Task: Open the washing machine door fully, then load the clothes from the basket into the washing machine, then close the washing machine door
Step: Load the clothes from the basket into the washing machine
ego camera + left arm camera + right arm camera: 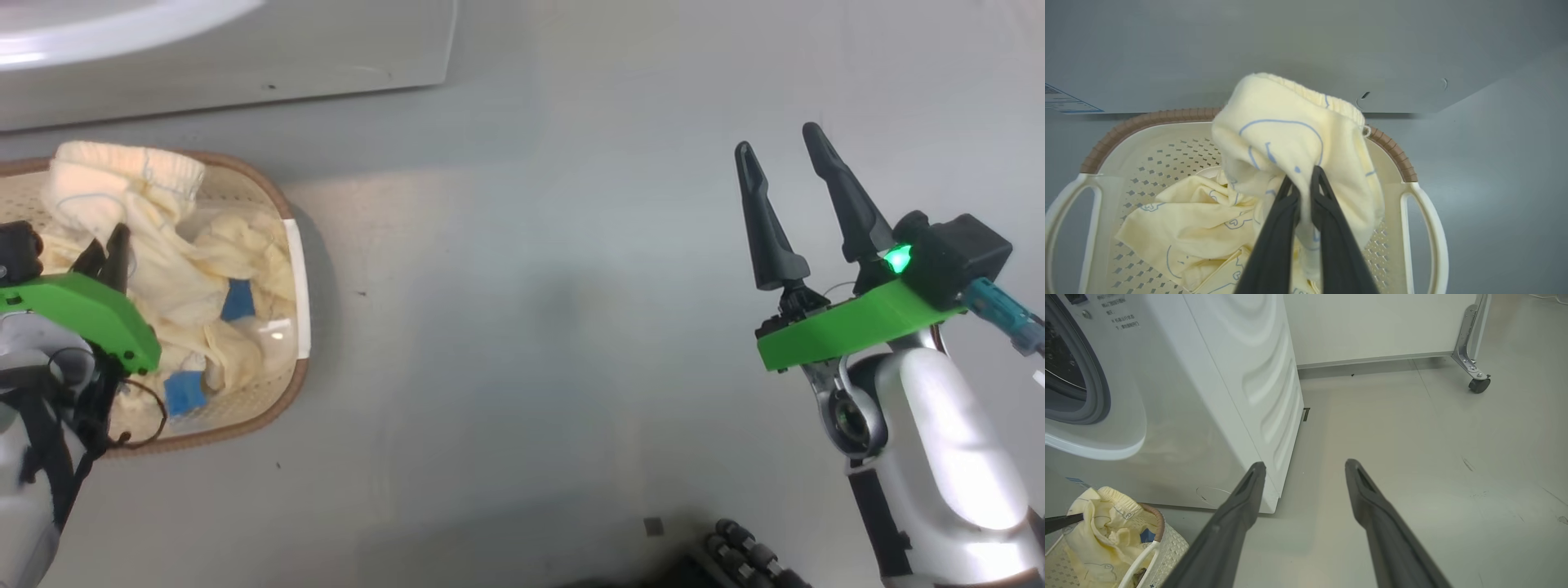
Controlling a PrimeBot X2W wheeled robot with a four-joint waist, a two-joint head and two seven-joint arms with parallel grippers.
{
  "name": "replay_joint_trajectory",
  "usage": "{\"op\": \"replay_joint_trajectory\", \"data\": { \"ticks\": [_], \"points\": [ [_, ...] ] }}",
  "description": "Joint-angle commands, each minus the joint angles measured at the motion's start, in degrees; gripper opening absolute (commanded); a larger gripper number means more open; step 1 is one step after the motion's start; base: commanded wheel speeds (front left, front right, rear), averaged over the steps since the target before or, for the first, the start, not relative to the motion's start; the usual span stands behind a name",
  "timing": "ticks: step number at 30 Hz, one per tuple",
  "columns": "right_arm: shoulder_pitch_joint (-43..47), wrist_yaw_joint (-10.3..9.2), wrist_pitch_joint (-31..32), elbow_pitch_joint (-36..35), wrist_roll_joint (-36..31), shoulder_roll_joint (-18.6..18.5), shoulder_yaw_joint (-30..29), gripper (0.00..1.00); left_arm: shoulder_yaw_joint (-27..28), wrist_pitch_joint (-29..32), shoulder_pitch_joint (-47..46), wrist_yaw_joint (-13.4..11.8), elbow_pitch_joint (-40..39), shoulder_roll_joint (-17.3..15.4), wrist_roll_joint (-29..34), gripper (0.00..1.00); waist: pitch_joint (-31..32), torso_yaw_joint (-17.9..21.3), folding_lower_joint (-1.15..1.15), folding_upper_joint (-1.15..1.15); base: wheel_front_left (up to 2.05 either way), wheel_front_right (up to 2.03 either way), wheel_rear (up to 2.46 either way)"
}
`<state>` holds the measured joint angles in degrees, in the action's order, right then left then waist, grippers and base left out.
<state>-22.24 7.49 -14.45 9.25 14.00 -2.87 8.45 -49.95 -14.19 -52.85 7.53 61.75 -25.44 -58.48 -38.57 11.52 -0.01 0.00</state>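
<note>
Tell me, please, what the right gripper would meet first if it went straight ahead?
Probably the bare floor, just beside the washing machine; the right gripper is open, and depth is unclear.

Left fingers (1280,228) pinched together, right fingers (1237,514) spread wide apart.

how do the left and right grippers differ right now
The left gripper has its jaws shut on the clothes over the basket; the right gripper has its jaws open and empty, over the floor. Both have long dark fingers.
</note>
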Motion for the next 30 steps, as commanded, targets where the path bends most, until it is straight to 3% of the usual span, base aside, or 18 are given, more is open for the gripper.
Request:
{"op": "replay_joint_trajectory", "data": {
  "ticks": [1,16,30],
  "points": [
    [2.1,0.0,-0.5,-1.2,-0.5,0.0,0.5,1.0,2.2,-0.8,0.3,0.0,-0.8,-2.8,0.6,0.0,2.2,-1.4,0.01,0.0,0.0,0.0,0.0],
    [4.8,0.0,-0.5,0.9,-1.3,0.0,-0.6,1.0,24.7,-0.8,14.6,-4.3,-21.0,-1.8,17.3,0.0,12.5,-5.2,0.01,0.0,0.0,0.0,0.0],
    [7.9,0.0,-0.5,2.0,-1.3,0.0,-1.7,1.0,41.3,-0.8,28.7,-3.9,-35.9,4.3,29.5,0.0,20.9,-7.1,0.01,0.0,0.0,0.0,0.0]
  ]
}}
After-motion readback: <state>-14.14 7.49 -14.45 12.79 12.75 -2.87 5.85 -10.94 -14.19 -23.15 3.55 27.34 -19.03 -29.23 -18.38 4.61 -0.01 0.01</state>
